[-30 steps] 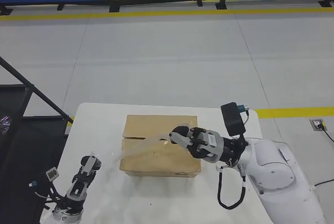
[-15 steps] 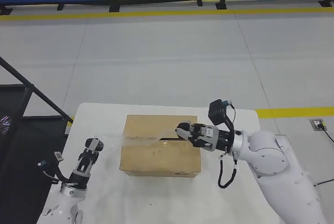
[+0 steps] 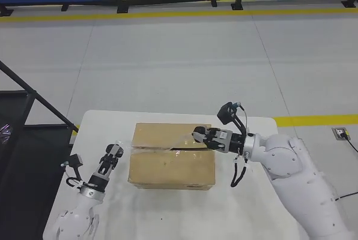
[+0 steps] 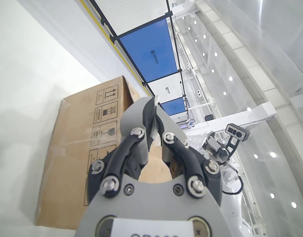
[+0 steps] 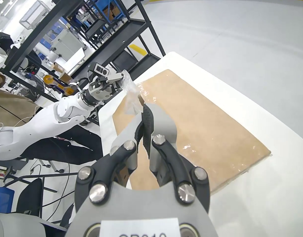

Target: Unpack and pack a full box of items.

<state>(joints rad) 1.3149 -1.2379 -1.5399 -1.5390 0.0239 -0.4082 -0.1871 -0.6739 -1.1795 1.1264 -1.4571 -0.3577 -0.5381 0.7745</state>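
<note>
- One cardboard box (image 3: 172, 159) sits mid-surface (image 3: 107, 129), with a bare margin on every side, widest on the near side.
- Left pincer (image 3: 114, 150) is just off the box's left side, fingers pinched shut on one clear film strip (image 5: 131, 98).
- Right pincer (image 3: 197, 132) is over the box top's far-right part, clamped on the same strip.
- Flaps are down with a dark slit at the seam; contents hidden.

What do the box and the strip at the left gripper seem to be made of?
The box: brown cardboard, matte, with printed symbols on one side. The strip: likely clear plastic tape, glossy, see-through and crinkled, pinched in the left gripper.
</note>
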